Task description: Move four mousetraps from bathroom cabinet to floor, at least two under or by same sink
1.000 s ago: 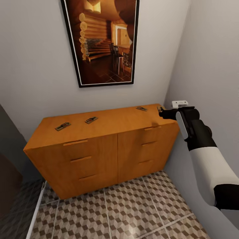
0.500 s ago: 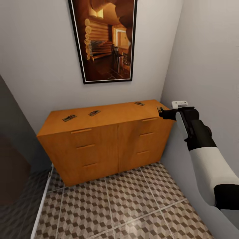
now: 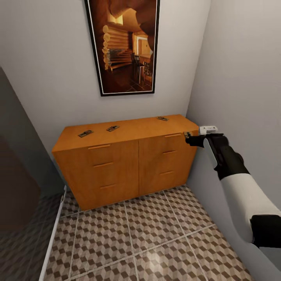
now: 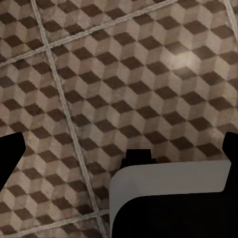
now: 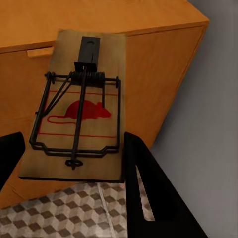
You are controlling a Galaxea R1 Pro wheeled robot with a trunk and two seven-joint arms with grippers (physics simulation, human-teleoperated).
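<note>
Right gripper [image 3: 188,136]: pinching one mousetrap [image 5: 79,106]; in the right wrist view the dark fingers [image 5: 148,198] flank the board's near end, so the jaws are pressed onto it.
Held trap, position: clear of the cabinet [image 3: 128,164], just off its right front corner, above the floor [image 3: 148,230], close to the side wall [image 3: 242,86].
Held trap, long axis: runs out along the fingers, red mouse mark and wire bar facing the wrist camera.
Remaining traps: three lie flat on the cabinet top: one at the left [image 3: 85,133], one just right of it [image 3: 112,128], one toward the right rear [image 3: 162,118].
Left gripper [image 4: 124,148]: pointed down at floor tiles; dark finger ends sit well apart at the picture's sides and nothing lies between them, so it reads as spread and empty.
Key relation: the floor lies directly beneath the held trap; the right arm carries it, so lowering falls to that arm.
Hidden or unclear: in the head view the held trap is a small dark speck. The exact pad contact on the board is cut off at the frame edge.
</note>
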